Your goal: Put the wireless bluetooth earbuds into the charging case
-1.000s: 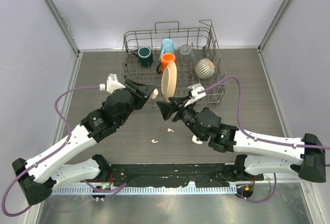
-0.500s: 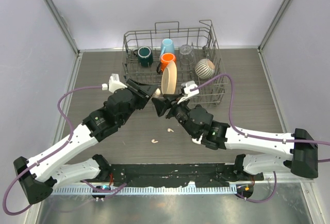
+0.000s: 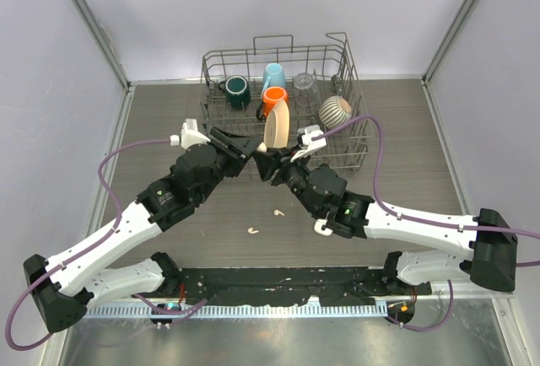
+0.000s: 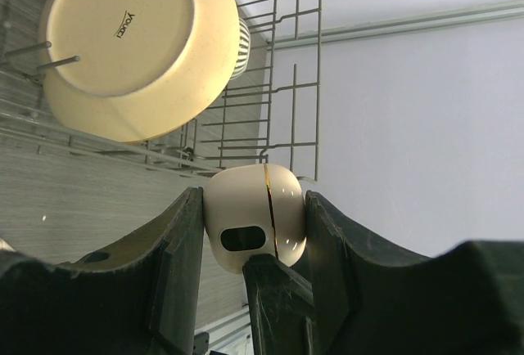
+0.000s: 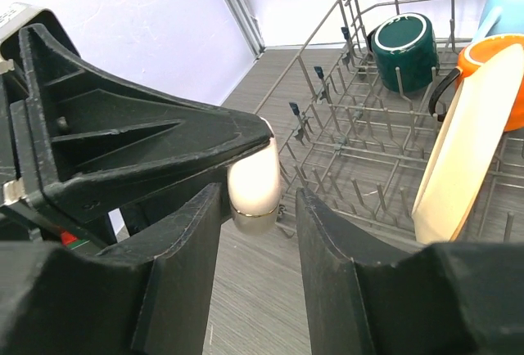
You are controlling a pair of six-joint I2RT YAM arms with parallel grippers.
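text: "YOU…", rest unclear | on: cream bowl [image 4: 123, 32] underside | view: left wrist

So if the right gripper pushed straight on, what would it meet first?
Probably the charging case pinched by the left gripper, straight ahead of the right gripper between its open jaws; depth unclear.

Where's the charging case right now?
The case is clamped in the left pincer, held above the table just in front of the dish rack, near the cream bowl.
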